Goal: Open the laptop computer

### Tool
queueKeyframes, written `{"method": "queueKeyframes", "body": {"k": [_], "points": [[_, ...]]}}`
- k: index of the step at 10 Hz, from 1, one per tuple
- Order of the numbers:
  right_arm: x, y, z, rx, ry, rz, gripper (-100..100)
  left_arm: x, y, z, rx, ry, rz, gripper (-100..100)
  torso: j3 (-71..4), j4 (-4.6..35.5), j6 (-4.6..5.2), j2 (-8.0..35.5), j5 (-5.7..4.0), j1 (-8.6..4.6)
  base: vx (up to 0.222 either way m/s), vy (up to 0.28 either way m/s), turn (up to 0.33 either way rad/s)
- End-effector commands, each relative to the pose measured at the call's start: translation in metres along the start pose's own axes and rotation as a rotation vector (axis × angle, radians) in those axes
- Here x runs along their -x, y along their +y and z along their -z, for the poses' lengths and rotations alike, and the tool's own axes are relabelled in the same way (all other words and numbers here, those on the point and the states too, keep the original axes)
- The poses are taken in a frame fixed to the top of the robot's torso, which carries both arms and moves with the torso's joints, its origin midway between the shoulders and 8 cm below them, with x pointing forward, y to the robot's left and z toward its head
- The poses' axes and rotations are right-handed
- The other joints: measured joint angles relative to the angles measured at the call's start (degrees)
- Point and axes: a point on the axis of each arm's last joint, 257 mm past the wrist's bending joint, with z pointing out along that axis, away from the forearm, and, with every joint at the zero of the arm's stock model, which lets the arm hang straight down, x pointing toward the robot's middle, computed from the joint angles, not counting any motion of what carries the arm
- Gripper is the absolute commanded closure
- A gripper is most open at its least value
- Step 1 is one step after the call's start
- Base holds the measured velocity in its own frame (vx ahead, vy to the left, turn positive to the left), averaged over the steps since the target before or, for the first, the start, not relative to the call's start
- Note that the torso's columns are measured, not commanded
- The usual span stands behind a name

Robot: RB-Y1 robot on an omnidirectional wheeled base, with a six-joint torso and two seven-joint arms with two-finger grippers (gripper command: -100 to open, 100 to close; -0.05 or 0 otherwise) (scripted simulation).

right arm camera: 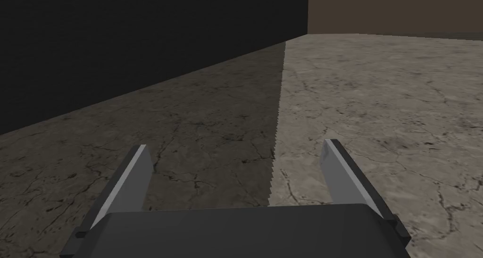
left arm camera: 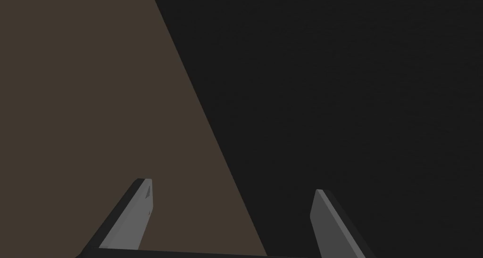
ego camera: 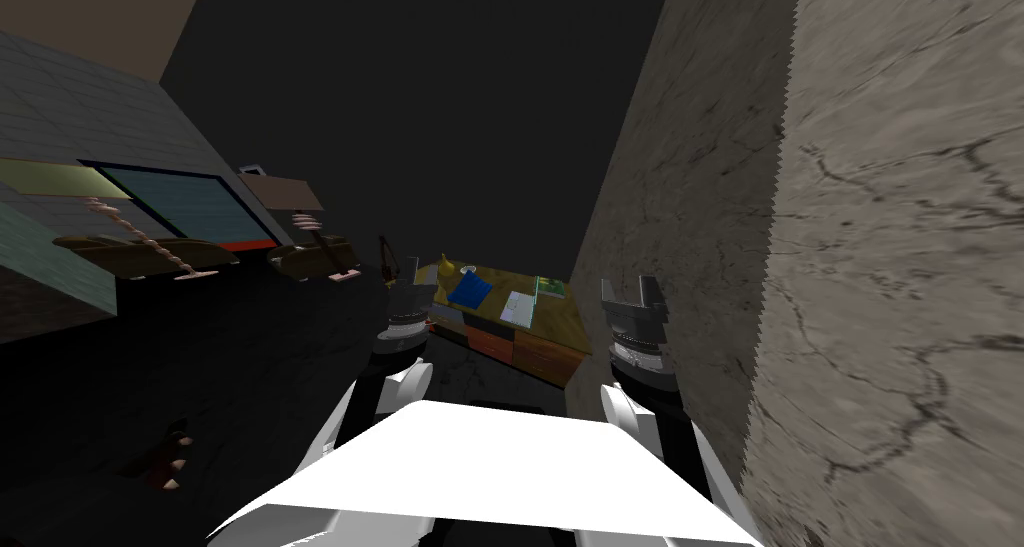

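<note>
Standing well short of counter (ego camera: 558,319), arms raised and idle, probably tucked for driving closer. Laptop presumably among flat things on counter top, blue item (ego camera: 468,289) or white item (ego camera: 517,308); cannot tell which. Head view for counter layout; wrist views for finger gap: left pincer (left arm camera: 231,184) apart, right pincer (right arm camera: 236,146) apart, both empty.

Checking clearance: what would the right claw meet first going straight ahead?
Most likely the cracked grey wall: the open right claw points at it at a slant, though depth is unclear.
</note>
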Motion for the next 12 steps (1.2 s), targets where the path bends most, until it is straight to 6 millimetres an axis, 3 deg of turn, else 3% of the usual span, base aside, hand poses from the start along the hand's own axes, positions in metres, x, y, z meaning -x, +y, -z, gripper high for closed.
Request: {"method": "queueKeyframes", "body": {"k": [1, 9, 10, 12], "points": [[0.000, 0.000, 0.000, 0.000, 0.000, 0.000, 0, 0.000, 0.000, 0.000, 0.000, 0.000, 0.000, 0, -4.67, 2.35, 0.00, 2.32, 0.00, 0.00, 0.000, 0.000, 0.000], [0.000, 0.000, 0.000, 0.000, 0.000, 0.000, 0, 0.000, 0.000, 0.000, 0.000, 0.000, 0.000, 0, -70.73, 35.37, 0.00, 35.39, 0.00, 0.00, 0.000, 0.000, 0.000], [-0.006, -0.006, 0.001, -0.015, 0.045, 0.049, -100, 0.000, 0.000, 0.000, 0.000, 0.000, 0.000, 0, -79.19, 39.60, 0.00, 39.62, 0.00, 0.00, 0.014, 0.020, 0.002], [-0.010, -0.015, 0.003, -0.033, 0.085, 0.114, -100, 0.000, 0.000, 0.000, 0.000, 0.000, 0.000, 0, -84.28, 42.04, 0.00, 42.04, 0.03, 0.08, 0.016, 0.038, 0.000]]}}
